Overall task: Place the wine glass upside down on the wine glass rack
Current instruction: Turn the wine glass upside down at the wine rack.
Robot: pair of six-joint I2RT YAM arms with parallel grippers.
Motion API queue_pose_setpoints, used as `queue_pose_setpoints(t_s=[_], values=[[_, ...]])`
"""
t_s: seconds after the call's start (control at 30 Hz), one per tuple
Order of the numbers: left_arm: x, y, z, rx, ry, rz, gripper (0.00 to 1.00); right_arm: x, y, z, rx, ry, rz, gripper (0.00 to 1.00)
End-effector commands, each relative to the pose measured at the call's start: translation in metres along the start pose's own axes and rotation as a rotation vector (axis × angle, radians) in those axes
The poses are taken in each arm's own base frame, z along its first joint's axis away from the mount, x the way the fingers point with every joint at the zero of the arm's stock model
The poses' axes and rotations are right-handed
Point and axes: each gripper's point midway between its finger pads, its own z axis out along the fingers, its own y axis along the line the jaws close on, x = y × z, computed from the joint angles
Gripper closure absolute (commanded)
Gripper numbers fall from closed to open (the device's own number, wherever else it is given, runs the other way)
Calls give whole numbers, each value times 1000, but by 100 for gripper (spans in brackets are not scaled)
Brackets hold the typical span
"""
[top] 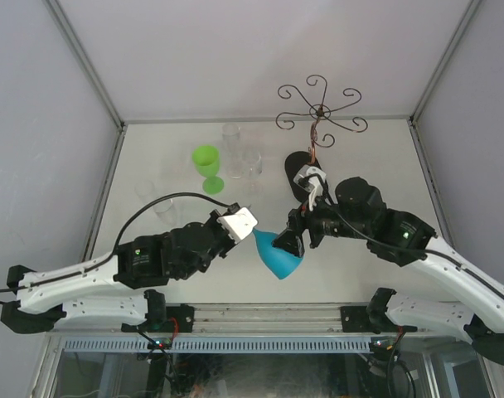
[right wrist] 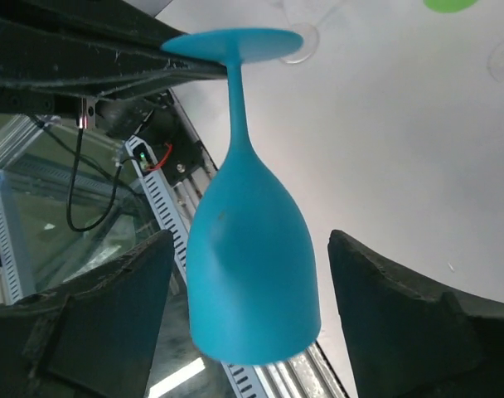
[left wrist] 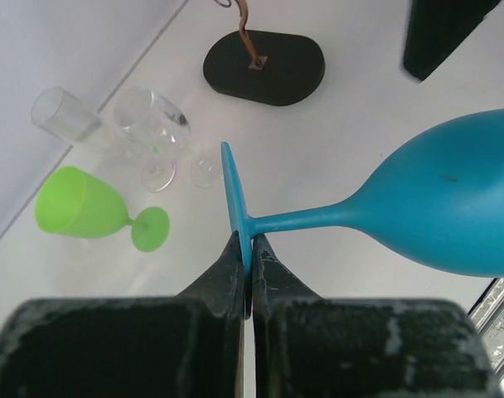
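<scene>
The left gripper (left wrist: 245, 249) is clenched on the thin edge of the foot disc of an opaque blue wine glass (left wrist: 451, 207), with its two dark fingers pinching the rim from either side. In the top view this gripper reaches in from 9 o'clock and holds the blue wine glass off the white surface (top: 351, 278). The glass is tilted, its stem running from the foot at 10 o'clock to the bowl at 4 o'clock.

The right gripper (right wrist: 252, 249) is spread wide, one finger on each side of the bowl. The right wrist view shows a gap between each finger and the blue wall, so it grips nothing.

The wine glass rack (top: 318, 112), a thin dark-brown wire stand with curled arms radiating from one upright stem, stands at 1 o'clock from the held glass, near the far edge. Its black oval base (left wrist: 264, 66) rests flat on the surface, well apart from the glass, and nothing hangs on the arms.

At 11 o'clock from the held glass, a translucent green goblet (top: 207, 166) stands upright. Just beside it, toward the rack, is a cluster of clear glasses (top: 239, 149). Another clear glass (top: 157, 203) sits at 9 o'clock near the left arm's cable; whether it is upright I cannot tell.
</scene>
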Motion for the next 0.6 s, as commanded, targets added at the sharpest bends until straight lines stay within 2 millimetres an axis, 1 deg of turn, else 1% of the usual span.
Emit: queue_pose_setpoints(t_s=[0.0,0.07,0.17,0.37,0.57], values=[[-45,-5,-6,60,-121,15,100,-20,18,16,-118,-68,-6,28],[-47,-9,-6,75,-126,31,100,-20,21,23,-140,-61,-5,32],[-50,-13,-7,90,-132,48,100,-19,19,33,-146,-44,-5,39],[-52,-14,-8,89,-138,70,100,-17,21,48,-180,-34,11,55],[-53,-13,-10,82,-142,77,100,-14,15,56,-161,-16,21,63]])
